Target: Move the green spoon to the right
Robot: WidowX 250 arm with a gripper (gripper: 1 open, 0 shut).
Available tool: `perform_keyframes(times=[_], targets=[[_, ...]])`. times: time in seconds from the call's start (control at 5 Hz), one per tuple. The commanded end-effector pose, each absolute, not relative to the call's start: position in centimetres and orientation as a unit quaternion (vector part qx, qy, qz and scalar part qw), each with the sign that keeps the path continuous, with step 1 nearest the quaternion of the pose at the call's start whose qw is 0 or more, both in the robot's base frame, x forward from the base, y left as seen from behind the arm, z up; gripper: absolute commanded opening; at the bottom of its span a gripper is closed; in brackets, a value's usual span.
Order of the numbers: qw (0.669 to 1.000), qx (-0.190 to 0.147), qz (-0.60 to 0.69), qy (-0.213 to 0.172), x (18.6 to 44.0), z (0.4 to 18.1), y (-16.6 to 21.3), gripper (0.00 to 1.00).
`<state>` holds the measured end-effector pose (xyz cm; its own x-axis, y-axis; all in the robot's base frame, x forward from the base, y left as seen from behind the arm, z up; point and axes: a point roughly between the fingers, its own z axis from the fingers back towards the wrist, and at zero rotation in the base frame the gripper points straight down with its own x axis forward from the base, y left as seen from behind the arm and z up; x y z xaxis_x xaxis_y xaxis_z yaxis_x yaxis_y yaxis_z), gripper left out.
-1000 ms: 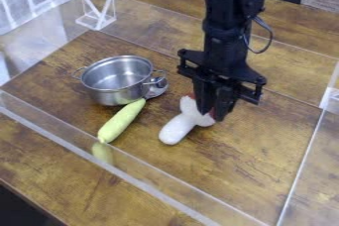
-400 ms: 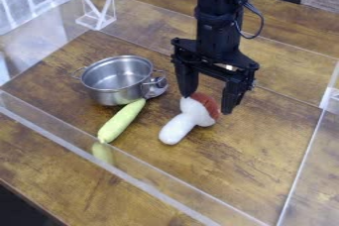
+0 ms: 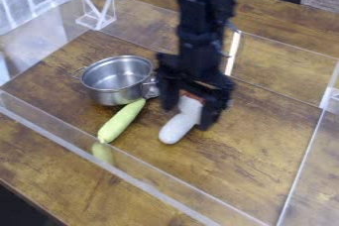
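The black arm [image 3: 199, 17] comes down from the far top of the scene, standing nearly upright over the middle of the table. Its gripper [image 3: 191, 108] points straight down with both dark fingers [image 3: 169, 99] spread wide apart, tips low near the surface, nothing clamped between them

A shiny polished steel pot [image 3: 117, 75] sits on a brown wooden table [image 3: 252, 161] with visible grain. The green spoon [image 3: 121, 120] looks like smooth, matt plastic. The mushroom [image 3: 181, 123] has a pale, seemingly plastic stem. Clear glossy acrylic walls [image 3: 185, 205] surround them.
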<state>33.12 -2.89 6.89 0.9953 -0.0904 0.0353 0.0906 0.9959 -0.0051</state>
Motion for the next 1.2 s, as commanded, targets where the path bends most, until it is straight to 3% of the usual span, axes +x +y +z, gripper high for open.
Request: perform_keyframes(times=[0.0,0.2,0.4,0.8,1.0], targets=[[0.997,0.003,-0.052,-0.062,32.5,8.7,0.1,1.00],[0.996,0.012,-0.040,-0.076,33.6,8.9,3.4,1.00],[0.996,0.018,-0.038,-0.080,34.0,8.1,5.7,1.00],[0.997,0.017,-0.033,-0.073,35.1,5.7,6.9,1.00],[0.997,0.017,-0.014,-0.069,34.1,4.7,7.0,1.00]])
